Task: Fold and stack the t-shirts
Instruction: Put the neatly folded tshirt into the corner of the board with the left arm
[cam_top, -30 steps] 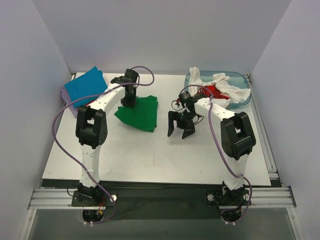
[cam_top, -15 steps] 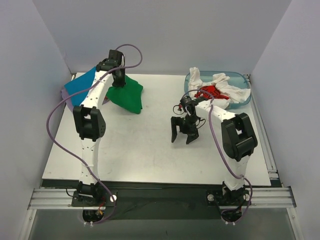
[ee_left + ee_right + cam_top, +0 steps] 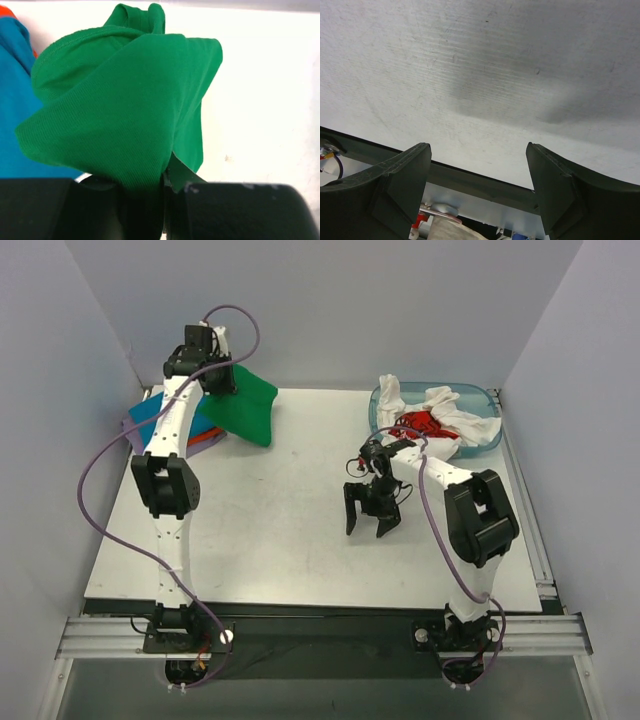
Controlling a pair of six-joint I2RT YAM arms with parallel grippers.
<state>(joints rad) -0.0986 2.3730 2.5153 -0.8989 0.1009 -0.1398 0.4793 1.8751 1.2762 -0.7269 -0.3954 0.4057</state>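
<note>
The bright green t-shirt [image 3: 250,408] hangs folded in the air at the table's back left, with my left gripper [image 3: 218,380] shut on its edge. In the left wrist view the green t-shirt [image 3: 120,100] bunches out from the closed left gripper [image 3: 167,200]. It hangs over the edge of a stack with a blue t-shirt [image 3: 148,412] on top, an orange one [image 3: 205,438] and a lavender one [image 3: 133,430] beneath. My right gripper [image 3: 368,522] hovers open above the bare mid-table; in its own view the right gripper [image 3: 479,165] has nothing between the fingers.
A translucent blue tub [image 3: 490,432] at the back right holds a crumpled white t-shirt [image 3: 445,403] and a red one [image 3: 425,425]. White walls close in the left, back and right. A metal rail [image 3: 320,635] runs along the near edge.
My left arm has carried the green t-shirt up off the table and leftward to the stack at the back left. The right gripper has drifted slightly toward the near edge, still open.
</note>
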